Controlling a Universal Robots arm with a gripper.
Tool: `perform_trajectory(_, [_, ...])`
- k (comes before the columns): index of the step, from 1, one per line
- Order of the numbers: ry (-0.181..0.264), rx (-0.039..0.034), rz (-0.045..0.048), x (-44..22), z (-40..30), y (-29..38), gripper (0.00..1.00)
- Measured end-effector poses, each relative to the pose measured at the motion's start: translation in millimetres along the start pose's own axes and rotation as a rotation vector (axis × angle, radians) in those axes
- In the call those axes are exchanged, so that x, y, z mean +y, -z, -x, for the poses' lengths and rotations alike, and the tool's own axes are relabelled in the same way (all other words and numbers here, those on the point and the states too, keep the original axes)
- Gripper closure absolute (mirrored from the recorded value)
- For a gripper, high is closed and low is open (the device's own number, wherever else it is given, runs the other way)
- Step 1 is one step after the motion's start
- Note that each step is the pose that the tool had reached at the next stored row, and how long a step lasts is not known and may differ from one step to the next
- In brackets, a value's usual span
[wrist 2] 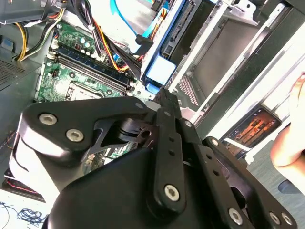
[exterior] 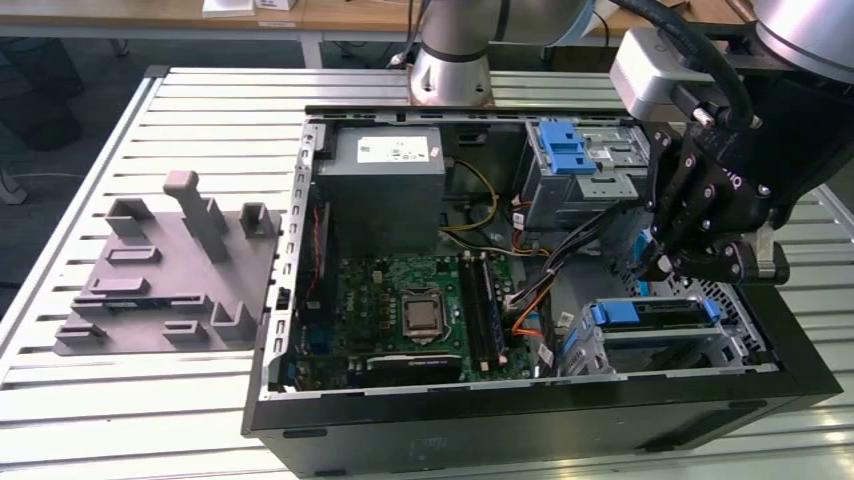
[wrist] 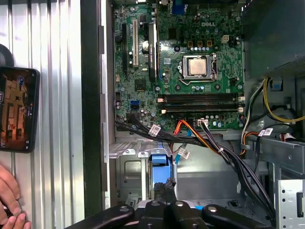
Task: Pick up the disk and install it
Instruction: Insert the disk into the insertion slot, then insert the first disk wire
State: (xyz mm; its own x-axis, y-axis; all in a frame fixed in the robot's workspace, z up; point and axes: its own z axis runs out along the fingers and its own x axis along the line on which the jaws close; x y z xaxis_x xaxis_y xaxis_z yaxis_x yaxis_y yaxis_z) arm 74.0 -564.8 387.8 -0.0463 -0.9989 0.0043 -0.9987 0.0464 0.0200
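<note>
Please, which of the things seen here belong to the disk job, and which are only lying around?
Belonging to the job:
- disk, in the lower bay of the computer case
- gripper, close above the disk

Only lying around:
- grey moulded tray, beside the case
- phone, on the slatted table
- a person's hand, near the phone

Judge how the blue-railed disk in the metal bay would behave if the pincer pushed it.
Probably stiff: the disk looks like a flat slab with blue rails, so a push should move it whole. It would likely slide, not roll, guided by the bay walls around it. The cables nearby might snag it; the pincer is close.
</note>
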Motion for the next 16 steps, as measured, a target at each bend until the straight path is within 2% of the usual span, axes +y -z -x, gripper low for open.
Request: perform_trajectory(16, [0.0,0.0,-0.0001,0.0,0.0,-0.5,0.89])
